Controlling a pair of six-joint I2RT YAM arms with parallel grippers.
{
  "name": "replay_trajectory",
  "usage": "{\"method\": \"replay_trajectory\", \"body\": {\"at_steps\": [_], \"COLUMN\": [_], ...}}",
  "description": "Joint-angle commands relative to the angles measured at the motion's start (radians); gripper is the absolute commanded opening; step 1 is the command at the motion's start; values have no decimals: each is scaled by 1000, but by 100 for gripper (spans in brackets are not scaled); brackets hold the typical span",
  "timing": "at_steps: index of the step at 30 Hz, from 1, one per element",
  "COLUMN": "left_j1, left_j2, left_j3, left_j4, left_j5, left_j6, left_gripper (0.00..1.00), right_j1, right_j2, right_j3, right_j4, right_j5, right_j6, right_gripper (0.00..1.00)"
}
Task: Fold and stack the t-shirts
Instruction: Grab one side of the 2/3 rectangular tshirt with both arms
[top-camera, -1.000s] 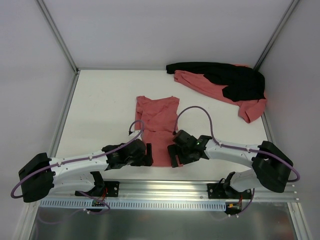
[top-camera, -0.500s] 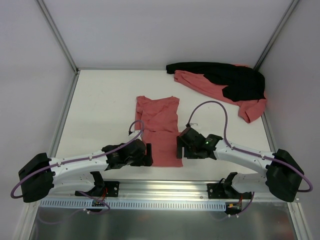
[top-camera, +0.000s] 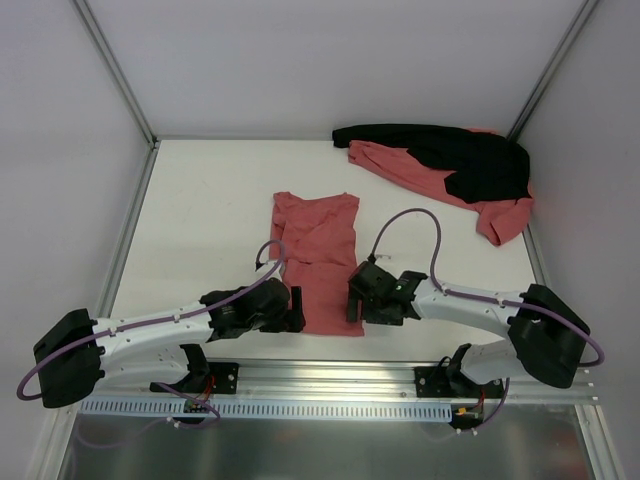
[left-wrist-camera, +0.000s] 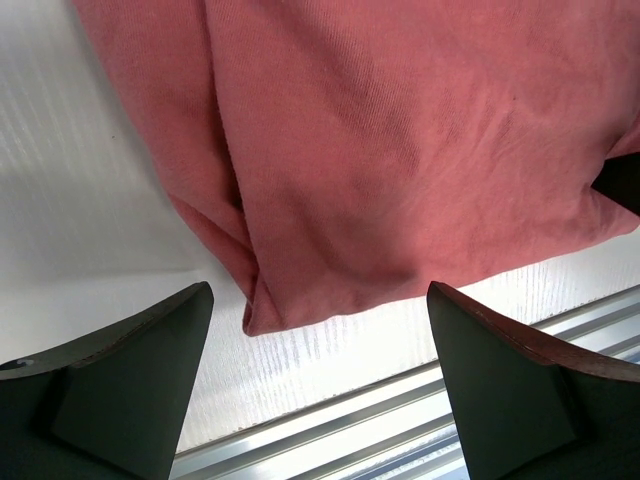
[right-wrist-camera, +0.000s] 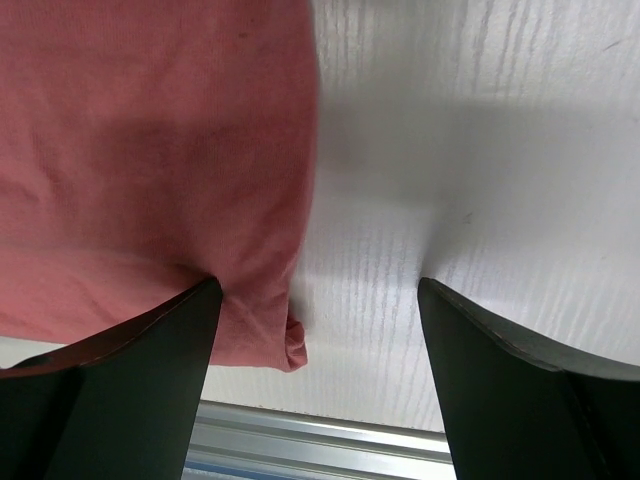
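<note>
A salmon-red t-shirt lies folded into a long strip in the middle of the table, its hem towards me. My left gripper is open at the strip's near left corner, and the corner lies between its fingers. My right gripper is open at the near right corner. Its left finger rests over the shirt's edge and its right finger is over bare table. More salmon-red t-shirts lie heaped at the back right.
A black cloth lies over the heap at the back right. The table's metal front rail runs just in front of both grippers and shows in the left wrist view. White walls close in the table.
My right gripper swung out to the right and came back a little to the left. The shirt's near right corner has hardly moved. My left gripper has hardly moved.
</note>
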Motion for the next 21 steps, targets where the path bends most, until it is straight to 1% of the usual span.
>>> {"method": "replay_trajectory", "body": {"at_steps": [1,7,14,21], "left_j1": [10,10,10,10], "left_j2": [-22,-25,-19,-4], "left_j3": [-10,-11,-10,-4], "left_j4": [-7,-9,4,13], "left_j5": [-10,-7,-1,4], "left_j6": [-12,-7,-4,0], "left_gripper": [91,90,90,91], "right_j1": [29,48,48,61], "right_j2": [12,-11,-84,-63], "right_j3": [33,59,116,93], "right_j4": [9,-37,-123,-100], "right_j5": [16,33,82,56], "right_j6": [43,49,55,87], "right_gripper": [84,84,84,84]}}
